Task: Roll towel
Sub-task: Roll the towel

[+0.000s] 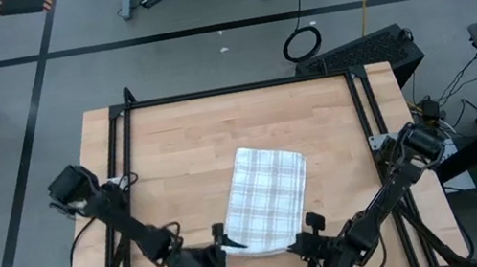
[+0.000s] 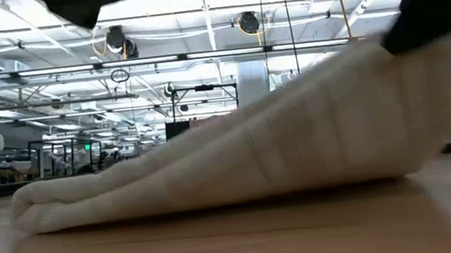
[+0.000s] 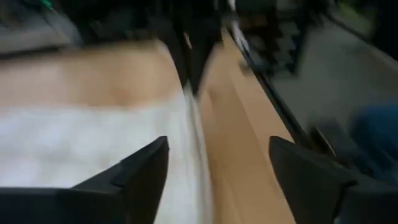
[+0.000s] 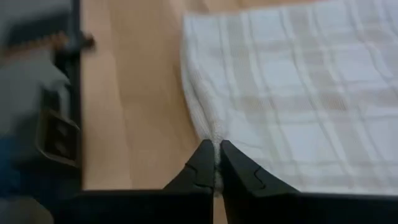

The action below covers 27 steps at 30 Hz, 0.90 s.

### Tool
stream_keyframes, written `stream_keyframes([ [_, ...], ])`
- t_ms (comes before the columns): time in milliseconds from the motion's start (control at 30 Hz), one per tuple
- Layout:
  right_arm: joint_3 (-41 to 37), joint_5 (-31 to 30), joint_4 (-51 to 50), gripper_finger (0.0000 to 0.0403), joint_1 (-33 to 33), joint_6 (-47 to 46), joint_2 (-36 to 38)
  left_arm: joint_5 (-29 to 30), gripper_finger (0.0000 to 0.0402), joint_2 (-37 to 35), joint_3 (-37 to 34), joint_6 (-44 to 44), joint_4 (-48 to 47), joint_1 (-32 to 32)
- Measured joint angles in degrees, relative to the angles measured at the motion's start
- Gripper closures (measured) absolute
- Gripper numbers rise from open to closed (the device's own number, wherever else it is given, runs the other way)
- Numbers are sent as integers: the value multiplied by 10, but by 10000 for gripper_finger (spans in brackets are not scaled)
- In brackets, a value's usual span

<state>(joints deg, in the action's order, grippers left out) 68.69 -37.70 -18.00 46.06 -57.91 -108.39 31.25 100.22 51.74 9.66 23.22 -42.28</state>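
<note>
The towel [image 1: 268, 208] lies folded near the surface's [image 1: 172, 144] front edge. The right gripper [image 4: 216, 163] pinches its corner closed; the left gripper [image 1: 222, 250], apparently just beside the towel, stands open.

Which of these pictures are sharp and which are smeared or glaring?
The high view is crisp and evenly lit. In the low view, bright ceiling lights glare behind the white grey-checked cloth towel. The left wrist view is motion-smeared, with open dark fingers. The right wrist view shows the check lines sharply and blurs its edges.

Wooden table [image 1: 172, 144]; black keyboard [image 1: 365, 49] beyond it.
</note>
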Motion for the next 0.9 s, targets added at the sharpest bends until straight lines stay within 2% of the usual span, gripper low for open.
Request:
stream_keyframes([
  [100,-61,-18,124,402,0,-2,21,80,95,44,0,-59,71,-17],
  [267,-166,-26,371,403,0,-11,19,97,74,109,1,-60,112,-11],
  [400,-228,-74,468,403,5,-72,11,138,72,136,0,-57,108,-8],
  [500,-244,-98,514,403,9,-99,5,140,72,139,0,-59,107,-9],
  [700,-248,-103,517,403,9,-133,3,120,72,139,1,-59,104,1],
  [900,-248,-98,512,402,11,-170,-5,64,72,140,1,-41,100,19],
])
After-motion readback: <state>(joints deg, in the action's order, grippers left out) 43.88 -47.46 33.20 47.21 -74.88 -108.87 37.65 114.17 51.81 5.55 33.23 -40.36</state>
